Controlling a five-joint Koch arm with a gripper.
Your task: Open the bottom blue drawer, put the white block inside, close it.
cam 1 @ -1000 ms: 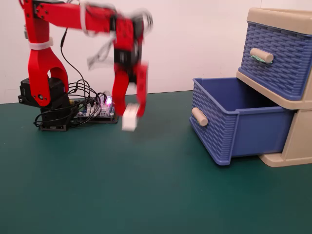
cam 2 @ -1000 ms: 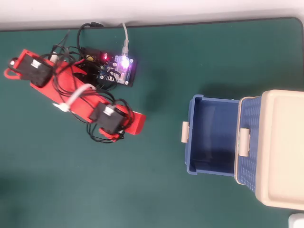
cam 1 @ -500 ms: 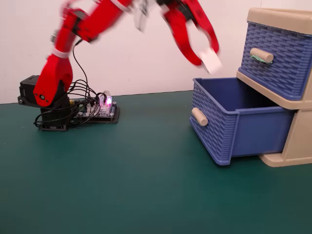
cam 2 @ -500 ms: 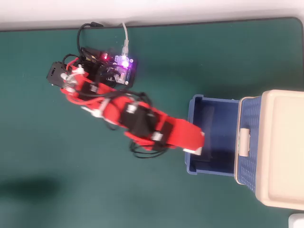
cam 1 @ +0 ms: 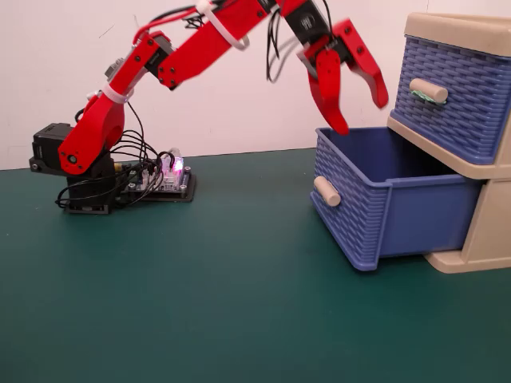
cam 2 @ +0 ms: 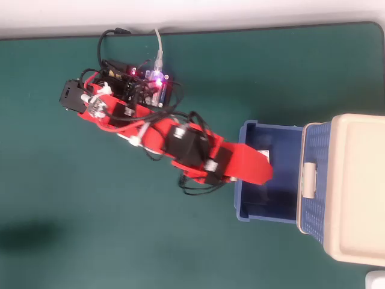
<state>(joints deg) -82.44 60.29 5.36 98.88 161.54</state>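
Red plastic jaws point(cam 1: 361, 116) spread wide, gripping nothing. Below them: the pulled-out blue woven-pattern plastic bottom drawer point(cam 1: 375, 207); a small white plastic block point(cam 2: 263, 155) shows inside, at the jaw edge.

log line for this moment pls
gripper: open, above drawer | drawer: pulled out | block: white bit at the fingers' edge inside drawer | next: retract, close drawer

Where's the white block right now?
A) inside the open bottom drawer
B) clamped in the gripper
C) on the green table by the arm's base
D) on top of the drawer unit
A: the overhead view shows the white block lying in the bottom drawer just past the gripper, whose jaws are spread and empty in the fixed view.
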